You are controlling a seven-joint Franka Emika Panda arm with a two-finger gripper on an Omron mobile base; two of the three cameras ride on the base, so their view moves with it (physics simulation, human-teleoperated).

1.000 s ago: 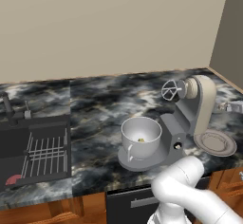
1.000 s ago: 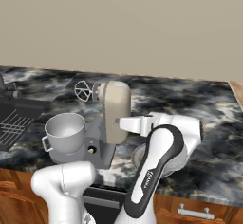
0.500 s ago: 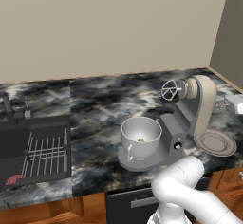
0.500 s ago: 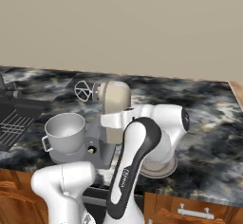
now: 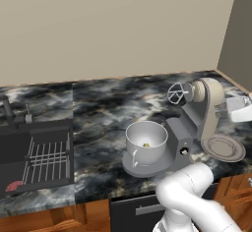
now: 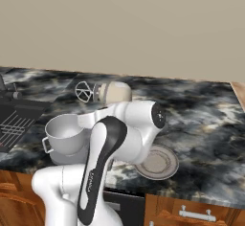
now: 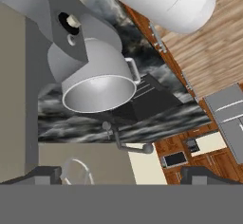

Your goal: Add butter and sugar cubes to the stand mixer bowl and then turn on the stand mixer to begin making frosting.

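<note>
With its fingers spread and empty, the gripper (image 7: 116, 174) looks sideways at the mixer (image 5: 199, 120) knob (image 7: 72, 22) near the counter's front edge, so a misjudged reach could shove the bowl (image 5: 146, 142).

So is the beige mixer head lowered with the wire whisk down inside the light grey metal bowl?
No: in the left base view the beige mixer head is tilted back, and the wire whisk hangs in the air clear of the light grey metal bowl.
</note>
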